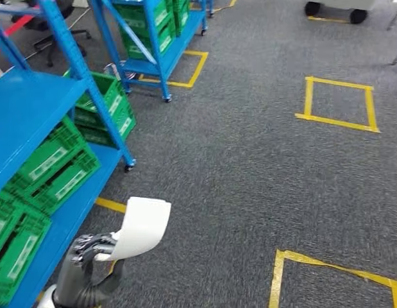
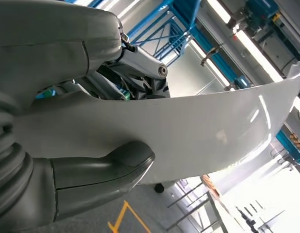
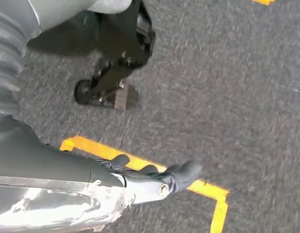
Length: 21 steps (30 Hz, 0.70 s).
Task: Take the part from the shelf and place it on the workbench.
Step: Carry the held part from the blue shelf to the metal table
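Your left hand [image 1: 92, 256] grips the curved white plastic sheet part [image 1: 143, 226] at about 7 o'clock in the head view, above the grey carpet floor [image 1: 244, 167], the blue metal shelf [image 1: 27, 109] at 9 o'clock; your right hand [image 3: 155, 179] hangs released, fingers extended

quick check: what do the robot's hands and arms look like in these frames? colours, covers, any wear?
Left hand: dark grey fingers with metallic links, on a grey wrist with a white band low down. The left wrist view shows a grey ribbed cover, a thick grey thumb and silver linkage. Right hand: dark fingers, a silver link with a screw, and a silver surface with scuffed, peeling covering.
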Motion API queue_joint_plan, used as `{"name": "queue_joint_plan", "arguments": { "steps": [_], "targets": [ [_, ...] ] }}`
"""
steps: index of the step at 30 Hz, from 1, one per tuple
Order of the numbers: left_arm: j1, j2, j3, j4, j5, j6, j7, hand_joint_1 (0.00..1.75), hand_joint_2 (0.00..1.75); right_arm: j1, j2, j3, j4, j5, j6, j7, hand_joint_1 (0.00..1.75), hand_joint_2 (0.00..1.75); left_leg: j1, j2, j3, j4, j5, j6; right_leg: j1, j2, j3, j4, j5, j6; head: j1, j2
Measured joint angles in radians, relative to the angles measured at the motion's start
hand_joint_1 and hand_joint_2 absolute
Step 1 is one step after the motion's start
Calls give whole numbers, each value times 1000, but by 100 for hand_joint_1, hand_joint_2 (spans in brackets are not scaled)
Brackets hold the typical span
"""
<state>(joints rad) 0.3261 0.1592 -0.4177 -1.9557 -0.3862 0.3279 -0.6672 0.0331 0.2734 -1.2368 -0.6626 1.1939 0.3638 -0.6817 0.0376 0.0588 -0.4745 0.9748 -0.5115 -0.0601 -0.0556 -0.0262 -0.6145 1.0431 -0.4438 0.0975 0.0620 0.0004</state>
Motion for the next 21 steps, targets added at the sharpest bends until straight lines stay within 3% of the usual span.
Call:
{"name": "queue_joint_plan", "arguments": {
  "steps": [2,3,4,6,7,8,9,11,12,13,14,16,18,19,21],
  "targets": [
    [-9,-2,0,0,3,-8,0,175,175,8,-15,-2,7,-3,0,-2,0,175,1,-5,6,8,-12,-8,5,18,1,9,-13,-22,-17,0],
    [-16,-4,0,0,4,-15,0,175,175,12,-19,-4,10,-5,0,-2,0,175,0,-13,-5,38,-29,-7,9,27,6,10,-18,-31,-19,0],
    [-21,-6,0,0,3,-23,0,175,175,15,-21,-7,10,-9,2,-1,0,175,-2,-23,-32,93,-52,-2,15,34,13,8,-24,-40,-23,0],
    [-25,-11,1,0,4,-39,0,175,175,16,-14,-17,-1,-21,14,7,0,175,-13,-37,-129,250,-99,16,27,50,26,4,-33,-55,-27,0],
    [-25,-14,2,0,4,-48,0,175,175,16,-4,-26,-14,-30,19,14,0,175,-19,-40,-179,313,-105,26,33,59,33,2,-39,-62,-28,0],
    [-26,-16,3,0,6,-55,0,175,175,16,7,-34,-26,-39,21,21,0,175,-25,-43,-215,345,-93,37,41,68,43,2,-46,-68,-28,0],
    [-26,-18,3,0,8,-60,0,175,175,17,20,-41,-37,-47,18,28,0,175,-33,-48,-233,338,-57,51,48,78,56,2,-54,-74,-29,0],
    [-27,-21,3,0,14,-65,0,175,175,19,38,-47,-44,-62,8,35,0,175,-50,-69,-222,236,51,84,59,97,83,-2,-73,-81,-28,0],
    [-28,-22,3,0,18,-67,0,175,175,20,46,-47,-47,-70,6,38,0,175,-60,-84,-208,170,94,99,66,105,95,-4,-85,-82,-27,0],
    [-29,-24,3,0,21,-69,0,175,175,20,51,-48,-52,-79,7,43,0,175,-68,-96,-193,115,114,106,70,114,106,-8,-97,-82,-27,0],
    [-31,-25,3,0,25,-72,0,175,175,21,57,-48,-57,-90,9,47,0,175,-72,-105,-180,75,114,107,73,121,118,-12,-108,-83,-24,0],
    [-41,-29,3,1,34,-75,0,175,175,28,63,-47,-67,-119,11,55,0,175,-73,-105,-154,42,85,100,78,124,147,-17,-123,-83,-21,0],
    [-50,-33,3,1,46,-75,0,175,175,38,65,-39,-75,-163,8,64,0,175,-71,-97,-124,38,67,104,79,93,150,14,-128,-74,-17,0],
    [-52,-34,3,1,51,-74,0,175,175,43,65,-29,-80,-192,4,72,0,175,-69,-92,-107,38,58,108,78,72,124,61,-133,-67,-16,0],
    [-54,-35,2,3,59,-72,0,175,175,59,65,0,-90,-251,-4,92,0,175,-68,-78,-75,38,32,113,75,40,26,194,-156,-54,-14,0]
  ]
}}
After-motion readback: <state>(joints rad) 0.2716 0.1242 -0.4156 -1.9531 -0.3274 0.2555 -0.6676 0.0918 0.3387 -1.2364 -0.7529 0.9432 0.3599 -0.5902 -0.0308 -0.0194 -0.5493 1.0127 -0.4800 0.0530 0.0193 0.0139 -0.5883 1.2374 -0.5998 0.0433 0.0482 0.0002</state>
